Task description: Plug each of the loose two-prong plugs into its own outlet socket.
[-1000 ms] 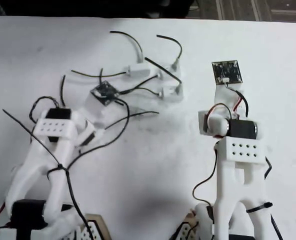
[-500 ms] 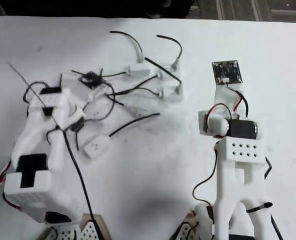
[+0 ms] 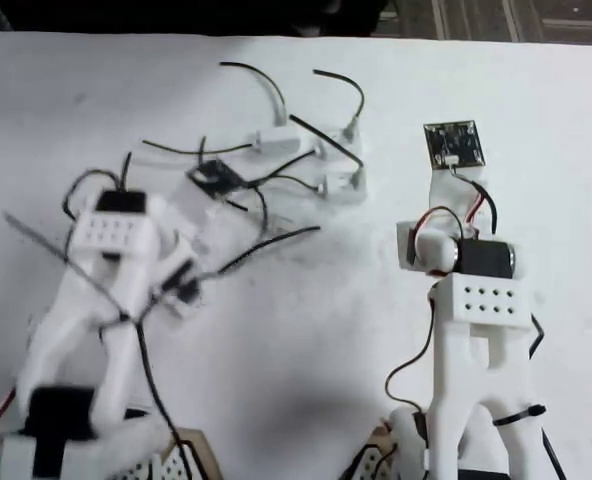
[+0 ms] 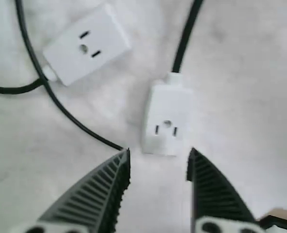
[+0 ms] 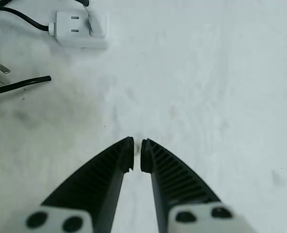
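A white outlet socket (image 4: 164, 120) on a black cord lies face up on the white table, just ahead of my left gripper (image 4: 158, 160), which is open with nothing between its fingers. A second socket (image 4: 85, 43) lies farther off beside it. In the high view the left arm (image 3: 111, 260) hangs over that near socket at the table's left. My right gripper (image 5: 136, 153) is shut on nothing, low over bare table. Far from it lie a socket (image 5: 73, 26) with a white piece against one end and a loose two-prong plug (image 5: 0, 73) on a black cord (image 5: 22, 83).
More sockets (image 3: 276, 140) and black cords (image 3: 276, 235) lie tangled at the table's middle back, with a plug end (image 3: 351, 128) near them. The right arm (image 3: 481, 300) stands at the right. Bare table (image 3: 536, 100) stretches to the right and front.
The left arm swung out to the far left, leaving a socket lying on the table, then came back over that socket. The right arm has not moved.
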### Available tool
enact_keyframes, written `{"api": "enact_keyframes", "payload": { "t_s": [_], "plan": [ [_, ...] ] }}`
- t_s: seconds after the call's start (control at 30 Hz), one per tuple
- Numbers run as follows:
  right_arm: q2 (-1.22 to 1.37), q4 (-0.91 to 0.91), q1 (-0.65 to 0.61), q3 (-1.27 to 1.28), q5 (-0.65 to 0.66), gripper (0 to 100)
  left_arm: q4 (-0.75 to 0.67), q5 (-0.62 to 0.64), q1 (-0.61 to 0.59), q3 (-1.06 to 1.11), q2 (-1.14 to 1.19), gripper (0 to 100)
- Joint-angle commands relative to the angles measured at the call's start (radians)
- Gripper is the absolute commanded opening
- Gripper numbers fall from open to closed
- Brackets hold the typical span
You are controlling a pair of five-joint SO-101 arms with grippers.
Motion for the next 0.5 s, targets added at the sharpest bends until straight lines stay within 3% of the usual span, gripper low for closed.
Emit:
{"api": "enact_keyframes", "payload": {
  "t_s": [0.0,0.13,0.3,0.47],
  "plan": [
    [-0.033,-0.002,0.002,-0.015,0.009,3.3,-0.071,0.023,0.07,0.112,-0.13,25],
    [-0.033,-0.002,0.002,-0.015,0.009,3.3,-0.141,0.021,0.077,0.133,-0.036,25],
    [-0.031,-0.001,0.002,-0.014,0.009,3.3,-0.166,0.018,0.028,0.0,0.24,24],
    [-0.03,-0.001,0.002,-0.014,0.009,3.3,-0.049,0.018,-0.01,-0.242,0.483,20]
  ]
}}
